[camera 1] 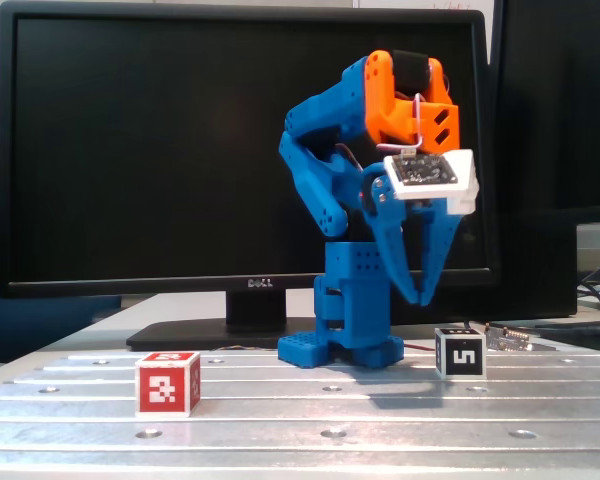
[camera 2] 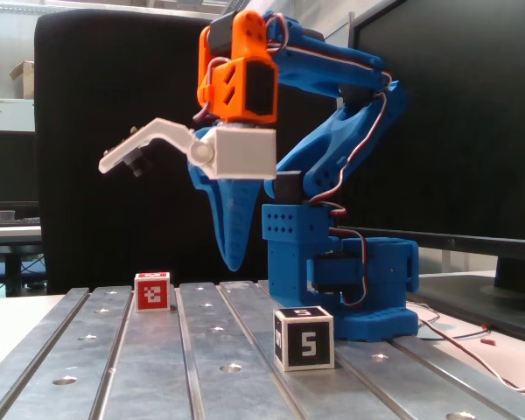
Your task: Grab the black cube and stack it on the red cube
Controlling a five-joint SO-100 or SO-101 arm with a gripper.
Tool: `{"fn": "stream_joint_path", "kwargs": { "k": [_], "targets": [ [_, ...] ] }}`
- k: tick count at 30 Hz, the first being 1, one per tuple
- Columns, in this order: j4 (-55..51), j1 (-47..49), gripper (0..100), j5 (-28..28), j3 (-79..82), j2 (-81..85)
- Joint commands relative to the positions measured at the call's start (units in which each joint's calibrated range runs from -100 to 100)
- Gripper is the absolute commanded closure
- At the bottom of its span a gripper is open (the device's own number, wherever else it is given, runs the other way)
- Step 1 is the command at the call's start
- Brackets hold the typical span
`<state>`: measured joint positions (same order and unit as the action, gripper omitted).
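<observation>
1. The blue arm [camera 1: 330, 190] is standing on its base at the back of the metal bench [camera 1: 300, 410], with the hand [camera 1: 421, 297] pointing down and hanging in the air.
2. In one fixed view the two blue fingers [camera 1: 392, 250] are spreading at the top and meeting at the tips, so the hand is looking closed and empty; in the other fixed view the hand [camera 2: 233, 262] is showing as a single tapered wedge.
3. The black cube [camera 1: 460, 352] is sitting on the bench, below and just right of the fingertips in that view, clear of them.
4. The red cube [camera 1: 167, 383] is resting on the bench, well apart from the black one.
5. In the other fixed view the black cube [camera 2: 304, 338] is sitting nearest the camera, with the red cube [camera 2: 152, 290] farther back on the left.
6. A dark monitor [camera 1: 160, 150] is standing behind the arm.
</observation>
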<state>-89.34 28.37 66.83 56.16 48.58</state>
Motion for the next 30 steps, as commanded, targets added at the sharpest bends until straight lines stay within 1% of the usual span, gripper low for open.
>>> {"fn": "stream_joint_path", "kwargs": {
  "k": [1, 11, 15, 24, 30],
  "targets": [
    [-0.8, 2.8, 99, 2.2, -2.6, -0.1],
    [-1.3, 15.2, 99, 12.3, -1.0, -0.1],
    [-1.3, 19.4, 99, 15.4, -0.3, -0.1],
    [-1.1, 25.6, 99, 18.5, 1.5, -0.1],
    [-0.5, 25.3, 99, 19.0, 1.6, -0.1]
  ]
}}
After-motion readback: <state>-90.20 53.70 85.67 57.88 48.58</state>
